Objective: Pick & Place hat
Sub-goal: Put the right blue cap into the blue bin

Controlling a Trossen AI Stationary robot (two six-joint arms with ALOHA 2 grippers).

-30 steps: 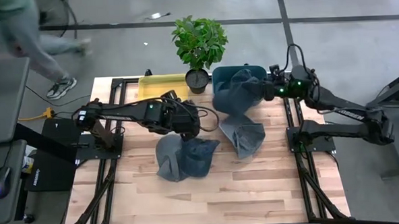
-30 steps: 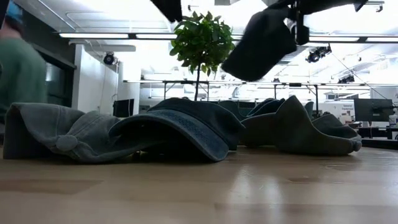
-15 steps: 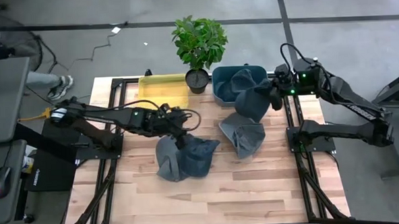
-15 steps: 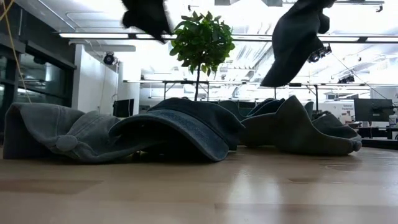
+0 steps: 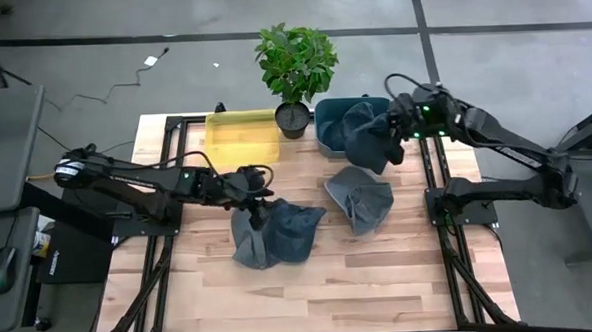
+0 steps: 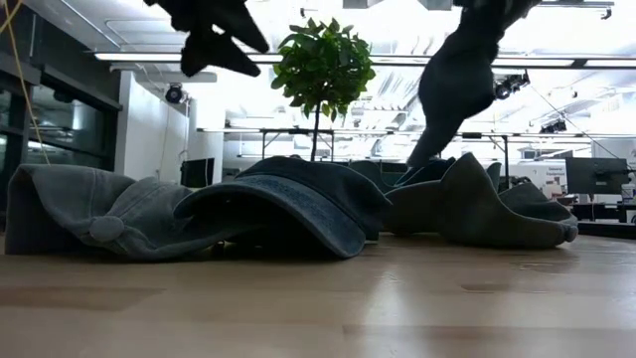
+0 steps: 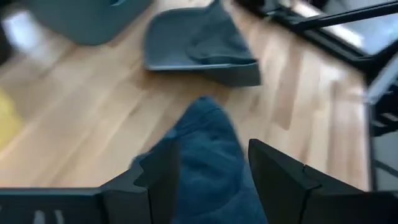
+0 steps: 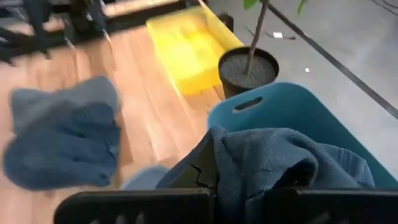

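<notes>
Two blue hats (image 5: 274, 232) lie bunched together on the wooden table, crowns up, and show in front in the low view (image 6: 288, 204). My left gripper (image 5: 257, 193) hovers open above them, slanting down; in the left wrist view a blue hat (image 7: 208, 168) shows below the gap between its fingers. A grey-green hat (image 5: 360, 198) lies to their right. My right gripper (image 5: 403, 131) is shut on a blue hat (image 5: 375, 143) over the teal bin (image 5: 326, 120). My right gripper pinches a bunched fold of the blue hat's cloth (image 8: 231, 163) between its two fingers, coming from the table's right side and slanting down. The hat hangs below the fingers (image 6: 452, 85) over the bin. Whether its lower end touches the bin I cannot tell.
A yellow tray (image 5: 243, 133) sits at the far edge left of a potted plant (image 5: 295, 66). The teal bin stands right of the pot. Bare wood lies along the table's near half (image 5: 312, 295). Black frame rails run along both sides.
My left gripper has come down toward the blue hats and drawn a little toward the table's near edge, tipping from pointing down to slanting. My right gripper has rolled its wrist; its blue hat still hangs below the fingers.
</notes>
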